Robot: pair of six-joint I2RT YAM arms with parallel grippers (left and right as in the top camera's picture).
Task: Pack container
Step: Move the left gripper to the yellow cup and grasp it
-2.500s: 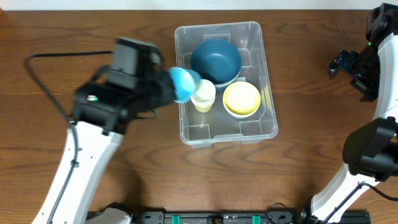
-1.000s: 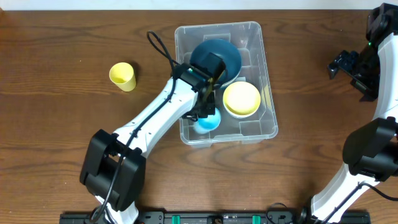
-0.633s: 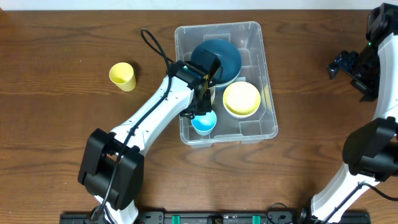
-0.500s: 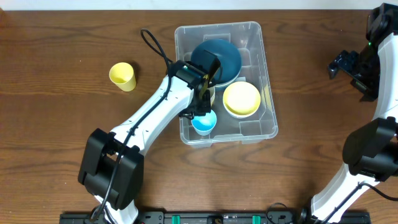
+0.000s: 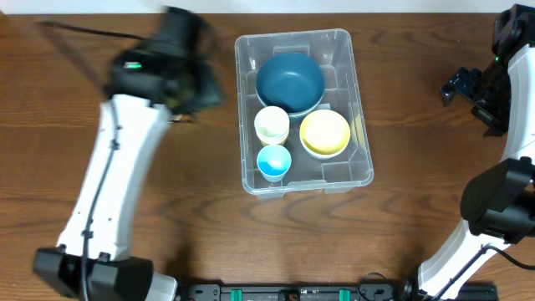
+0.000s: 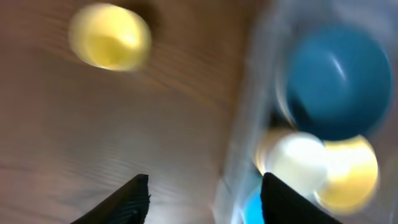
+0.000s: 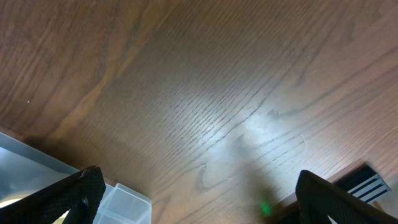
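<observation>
Since a cup (image 6: 110,36) sits outside the container (image 5: 338,173), we judge the left gripper (image 6: 204,186), fingers apart and empty, aims there; right gripper (image 7: 199,180) parked, agape.

Left arm (image 5: 109,192) stretched out long, wrist end blurred, left gripper (image 6: 205,200) with jaws parted and nothing between them (both dark fingertips visible in wrist view); right arm (image 5: 522,125) folded, right gripper (image 7: 205,193) spread wide, empty.

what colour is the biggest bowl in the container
Dark blue. The bowl in the container shows sharpest in the overhead view.
</observation>
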